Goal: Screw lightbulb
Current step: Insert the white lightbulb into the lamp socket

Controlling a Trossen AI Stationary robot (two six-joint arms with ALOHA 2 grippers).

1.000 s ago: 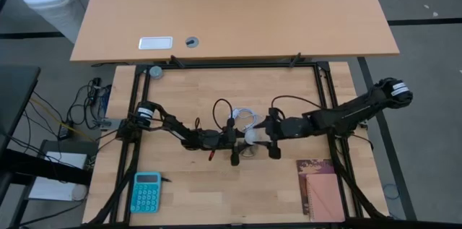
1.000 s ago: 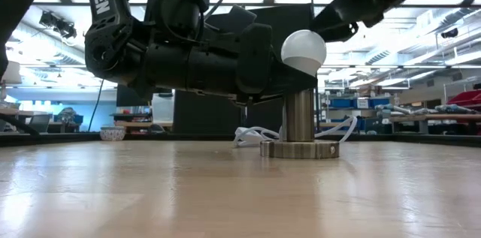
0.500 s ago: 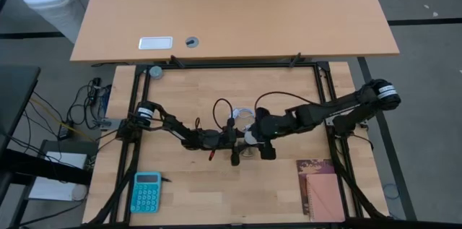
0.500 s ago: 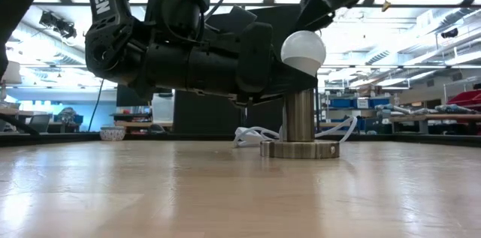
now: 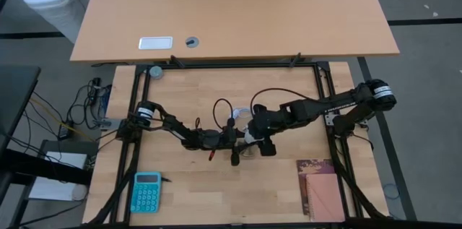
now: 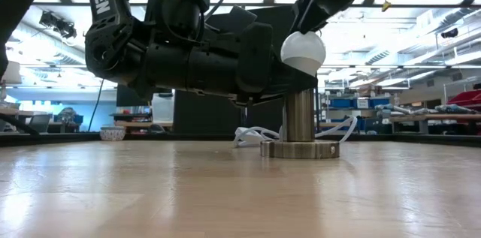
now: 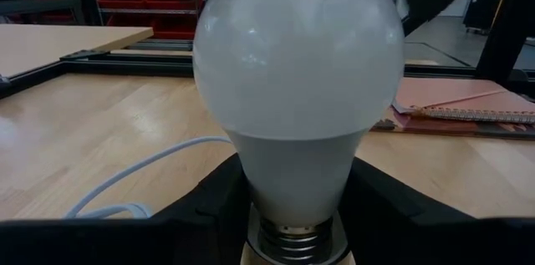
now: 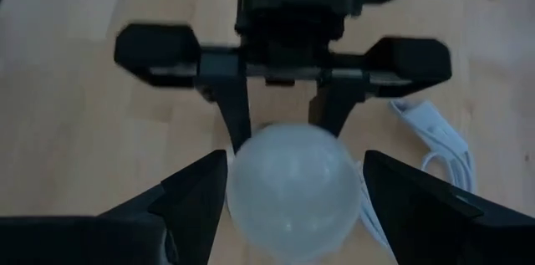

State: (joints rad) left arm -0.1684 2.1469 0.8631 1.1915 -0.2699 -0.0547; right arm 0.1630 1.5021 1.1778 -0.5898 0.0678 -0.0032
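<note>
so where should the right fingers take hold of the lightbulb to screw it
Probably on the lightbulb's round globe, coming down at a slant from above. It stands upright in the socket post, and the left gripper already flanks the narrow neck, so only the globe's widest part is free for the right gripper.

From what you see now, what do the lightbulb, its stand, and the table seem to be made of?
The lightbulb: frosted white globe, glass or plastic, with soft glare; its screw base looks like ribbed metal. The socket stand: brushed silvery metal, with a dull sheen. The table: pale wood, with visible plank joints.
</note>
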